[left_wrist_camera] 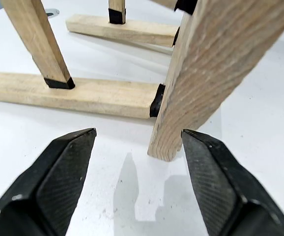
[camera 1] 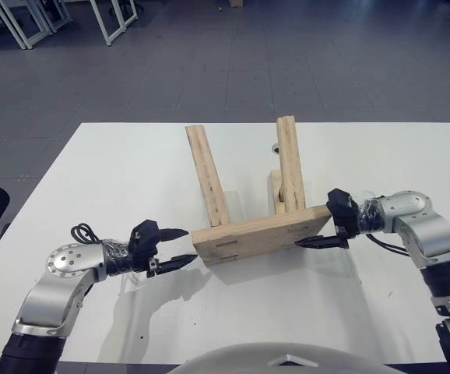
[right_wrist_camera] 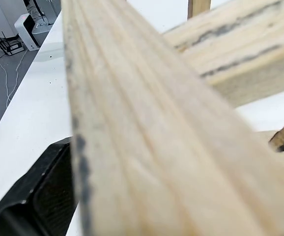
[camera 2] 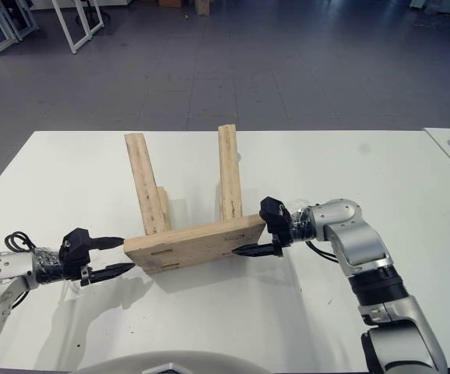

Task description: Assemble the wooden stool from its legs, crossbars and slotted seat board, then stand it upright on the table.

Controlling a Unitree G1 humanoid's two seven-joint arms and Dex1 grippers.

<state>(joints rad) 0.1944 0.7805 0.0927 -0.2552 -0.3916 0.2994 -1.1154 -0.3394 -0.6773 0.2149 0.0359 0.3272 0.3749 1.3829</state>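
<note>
Stool is lying on its side mid-table, seat board on edge. Left gripper is hovering at one end, fingers apart; right gripper is closing on the other end. Wood is looking stiff and fairly heavy, so gripping both board ends is seeming safest.

seat board on table | legs behind it | left jaws just left | right jaws at right end

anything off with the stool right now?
Yes: the stool isn't upright. It lies on its side, seat board standing on edge, legs pointing away from the robot. Left tool is open just off the board's left end.
</note>
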